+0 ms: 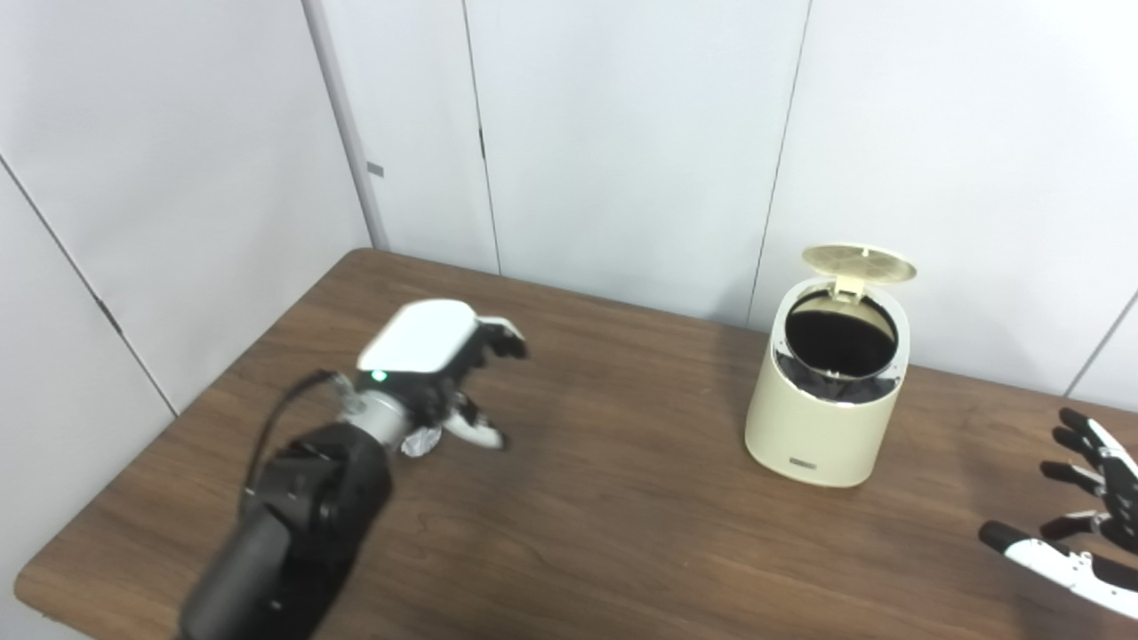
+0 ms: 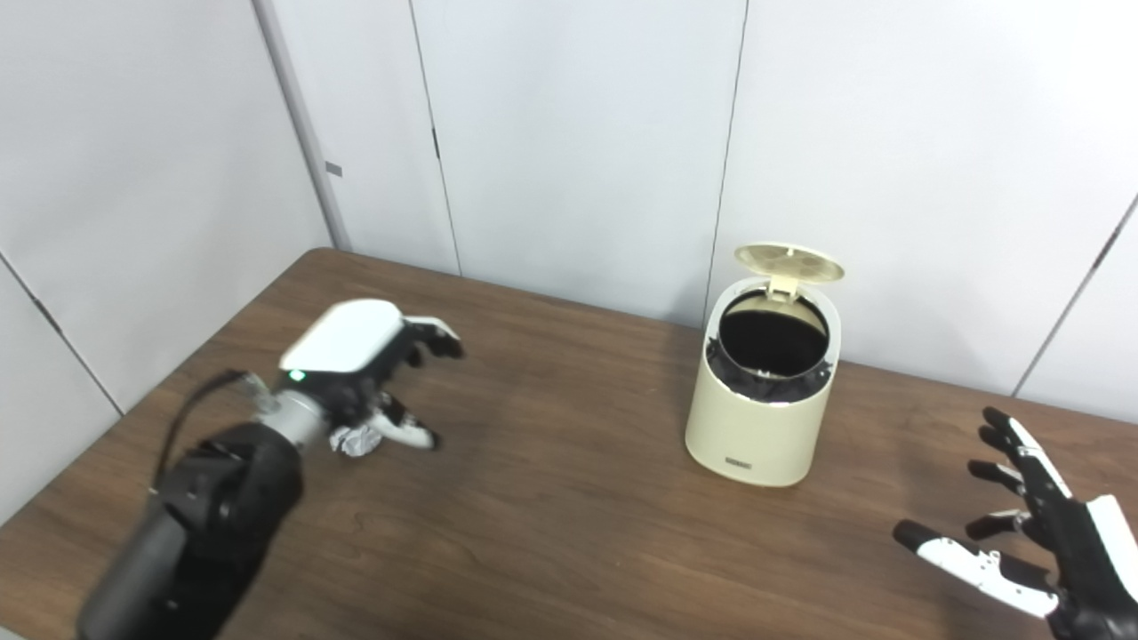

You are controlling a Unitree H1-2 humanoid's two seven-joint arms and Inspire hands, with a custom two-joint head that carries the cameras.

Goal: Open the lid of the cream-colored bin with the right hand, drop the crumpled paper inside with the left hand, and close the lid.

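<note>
The cream-colored bin (image 1: 822, 418) stands upright on the table at the right, and its round lid (image 1: 859, 261) is tipped up and open behind the dark mouth. A black liner shows inside the rim. The crumpled paper (image 1: 420, 440) lies on the table at the left, mostly hidden under my left hand (image 1: 440, 373). That hand sits over the paper with its fingers spread forward and its thumb beside the paper, not closed on it. My right hand (image 2: 1036, 524) is open with its fingers apart, low at the right, well clear of the bin.
The brown wooden table (image 1: 622, 516) has its left edge and rounded front-left corner close to my left arm. White wall panels stand right behind the table and the bin.
</note>
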